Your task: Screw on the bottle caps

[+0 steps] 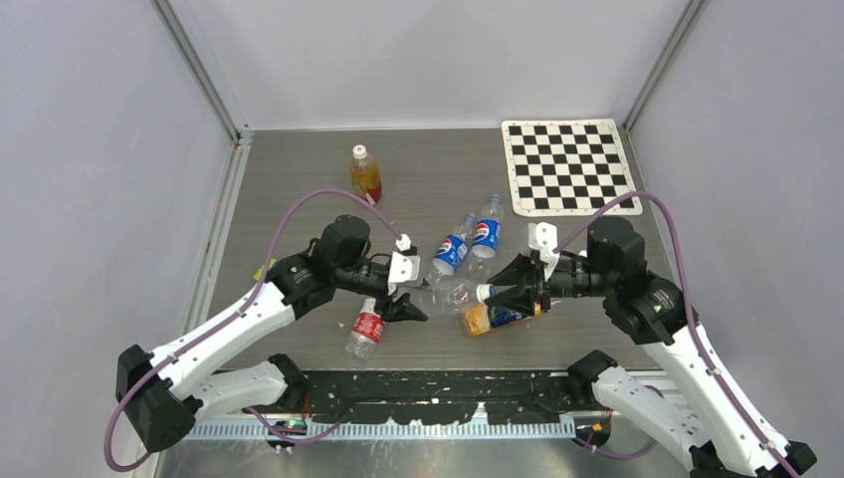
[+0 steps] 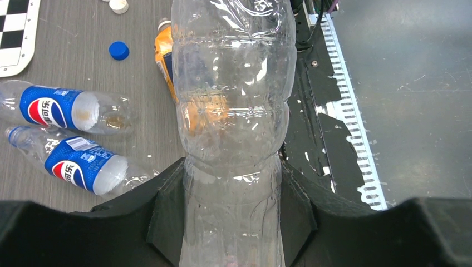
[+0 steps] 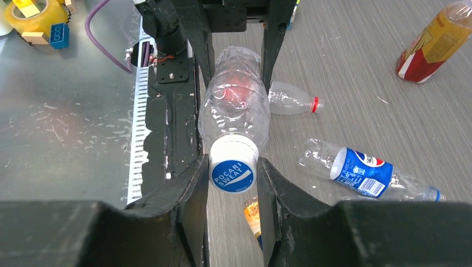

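Observation:
My left gripper (image 1: 413, 307) (image 2: 231, 172) is shut on the body of a clear, label-free bottle (image 1: 453, 295) (image 2: 231, 111) (image 3: 234, 105), held level above the table between the two arms. On its mouth sits a white bottle cap (image 3: 232, 167) (image 1: 485, 292) with a blue printed top. My right gripper (image 1: 503, 292) (image 3: 232, 175) faces the left one, and both its fingers press on the sides of this cap. A loose blue cap (image 2: 118, 50) and a white cap (image 2: 118, 5) lie on the table beyond the held bottle.
Two blue-labelled bottles (image 1: 451, 251) (image 1: 485, 234) lie mid-table. An orange-labelled bottle (image 1: 488, 319) lies under the held one. A red-labelled bottle (image 1: 366, 329) lies near the front rail. An orange drink bottle (image 1: 365, 174) stands at the back, with a checkerboard (image 1: 567, 164) at back right.

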Action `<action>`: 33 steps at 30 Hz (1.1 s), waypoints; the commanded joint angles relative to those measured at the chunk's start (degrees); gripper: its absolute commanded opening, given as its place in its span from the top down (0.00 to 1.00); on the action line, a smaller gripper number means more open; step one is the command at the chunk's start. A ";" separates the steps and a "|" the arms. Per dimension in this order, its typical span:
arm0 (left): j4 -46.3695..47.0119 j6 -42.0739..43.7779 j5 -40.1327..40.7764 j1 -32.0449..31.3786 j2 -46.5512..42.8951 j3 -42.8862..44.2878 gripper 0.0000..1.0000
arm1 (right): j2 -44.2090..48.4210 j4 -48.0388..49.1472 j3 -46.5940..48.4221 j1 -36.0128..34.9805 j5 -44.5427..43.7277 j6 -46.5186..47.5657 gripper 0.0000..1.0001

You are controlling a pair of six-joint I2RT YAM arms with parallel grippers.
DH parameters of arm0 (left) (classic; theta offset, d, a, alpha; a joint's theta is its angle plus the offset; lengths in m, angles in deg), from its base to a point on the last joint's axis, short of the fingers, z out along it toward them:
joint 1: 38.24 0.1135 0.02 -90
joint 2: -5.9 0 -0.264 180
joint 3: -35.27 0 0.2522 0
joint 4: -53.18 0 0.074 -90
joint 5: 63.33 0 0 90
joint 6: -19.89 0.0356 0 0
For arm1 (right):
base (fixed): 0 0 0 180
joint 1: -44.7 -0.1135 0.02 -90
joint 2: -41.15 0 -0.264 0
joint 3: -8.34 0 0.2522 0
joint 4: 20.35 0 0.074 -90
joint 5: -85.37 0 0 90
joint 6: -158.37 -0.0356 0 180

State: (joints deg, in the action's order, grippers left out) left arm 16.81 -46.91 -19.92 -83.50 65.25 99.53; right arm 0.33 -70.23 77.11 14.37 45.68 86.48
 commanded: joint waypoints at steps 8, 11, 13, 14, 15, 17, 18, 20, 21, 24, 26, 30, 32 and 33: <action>8.64 0.30 12.84 -0.10 -4.51 -1.50 1.00 | -5.72 8.17 2.55 -0.44 -0.93 -20.46 1.00; 11.73 1.67 21.60 -1.96 -6.57 -3.43 1.00 | -7.74 11.41 2.25 -0.44 -6.05 -35.54 1.00; 13.74 3.38 28.47 -4.45 -7.45 -4.86 1.00 | -8.79 12.68 1.99 -0.44 -14.49 -43.97 1.00; 15.01 4.25 32.57 -6.12 -7.83 -5.50 1.00 | -9.12 12.95 2.03 -0.44 -16.05 -49.40 1.00; 16.17 5.39 36.44 -7.89 -7.90 -6.10 1.00 | -9.77 13.06 1.99 -0.44 -19.22 -52.21 1.00; 19.51 7.76 44.81 -11.91 -7.66 -7.33 1.00 | -10.12 13.56 1.61 -0.44 -23.23 -59.74 1.00; 21.32 9.53 49.71 -14.30 -7.29 -7.96 1.00 | -10.14 13.91 0.97 -0.44 -24.68 -64.31 1.00; 25.89 14.29 60.42 -19.09 -6.07 -9.28 1.00 | -9.97 14.71 -0.58 -0.44 -28.17 -70.55 0.99; 28.51 17.21 64.50 -21.49 -5.00 -9.86 1.00 | -9.58 14.91 -1.74 -0.44 -30.27 -72.37 0.99; 38.50 25.52 75.08 -27.42 -1.49 -11.89 1.00 | -8.58 15.27 -4.32 -0.44 -33.84 -80.90 0.99; 45.16 30.60 79.65 -30.31 1.39 -12.92 1.00 | -7.75 16.02 -5.90 -0.41 -35.15 -84.10 0.99; 45.08 27.04 82.67 -30.71 4.12 -12.25 1.00 | -5.99 14.04 -4.43 -0.43 -38.34 -79.04 0.96; 41.45 20.82 81.31 -30.31 3.17 -12.16 1.00 | -5.51 11.41 -2.07 -0.44 -41.34 -73.22 0.78; 39.46 17.24 80.39 -29.81 2.46 -12.30 1.00 | -5.55 9.42 -0.15 -0.44 -43.21 -71.46 0.67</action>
State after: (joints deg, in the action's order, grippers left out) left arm 53.33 -21.76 54.41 -114.73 69.88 86.70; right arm -7.67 -58.32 71.01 14.40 9.11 9.54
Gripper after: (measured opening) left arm 0.545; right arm 0.190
